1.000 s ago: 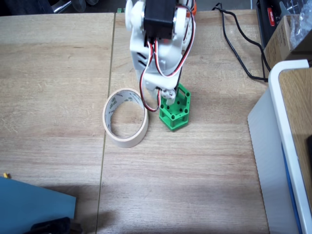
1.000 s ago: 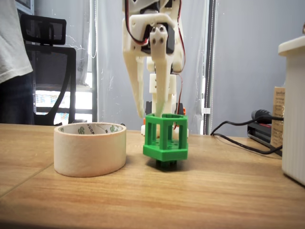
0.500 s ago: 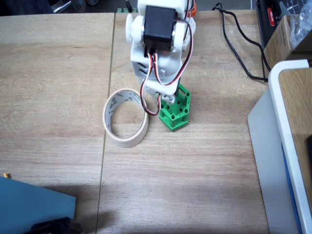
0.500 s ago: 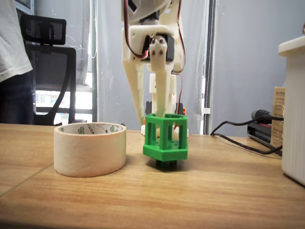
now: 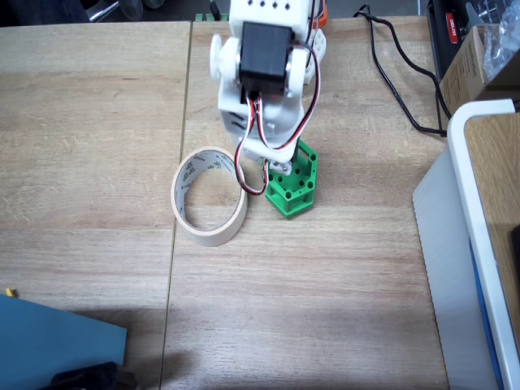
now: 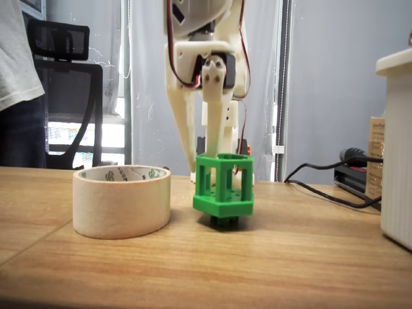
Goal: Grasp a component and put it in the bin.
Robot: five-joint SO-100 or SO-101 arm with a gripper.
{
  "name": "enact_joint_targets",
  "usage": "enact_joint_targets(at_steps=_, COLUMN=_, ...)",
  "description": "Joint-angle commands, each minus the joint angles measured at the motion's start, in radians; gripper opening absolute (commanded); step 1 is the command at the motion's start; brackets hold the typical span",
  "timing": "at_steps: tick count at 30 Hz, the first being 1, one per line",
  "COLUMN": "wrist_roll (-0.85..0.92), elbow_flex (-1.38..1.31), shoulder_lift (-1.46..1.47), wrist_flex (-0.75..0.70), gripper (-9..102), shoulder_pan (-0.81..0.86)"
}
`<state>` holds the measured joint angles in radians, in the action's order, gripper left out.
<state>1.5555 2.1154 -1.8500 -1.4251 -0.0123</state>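
A white robot arm's tool [image 6: 201, 168] hangs over the component [image 6: 224, 188], a bright green hexagonal block standing upright on the wooden bench [image 5: 325, 284]. In the low fixed view its two fingers stand apart: one reaches down past the block's left side, the other drops towards or into its open top, and no squeeze on the wall is visible. The grasp looks to be the step in hand; the next move likely calls for closing the fingers on that wall, lifting clear, then a short carry to the left in this view. The bin [image 5: 210, 206], a cream ring of masking tape, lies flat just beside the block, not touching it, with only bare bench showing inside the ring from above. A large white-edged box [image 5: 479, 244] stands at the bench's right side in the view from above.
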Motion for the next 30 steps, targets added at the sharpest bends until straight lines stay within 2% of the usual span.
enact_joint_targets(at_steps=1, wrist_roll=0.009, elbow_flex=-0.058, shoulder_lift=-0.008, wrist_flex=-0.002, gripper=0, shoulder_pan=-0.005)
enact_joint_targets(at_steps=14, wrist_roll=0.006, elbow_flex=-0.077, shoulder_lift=-0.017, wrist_flex=-0.002, gripper=0, shoulder_pan=-0.005)
enact_joint_targets(at_steps=24, wrist_roll=0.008, elbow_flex=-0.06, shoulder_lift=-0.25, wrist_flex=-0.002, gripper=0, shoulder_pan=-0.014)
enact_joint_targets(at_steps=30, wrist_roll=-0.002, elbow_flex=-0.06, shoulder_lift=-0.333, wrist_flex=-0.002, gripper=0, shoulder_pan=-0.081)
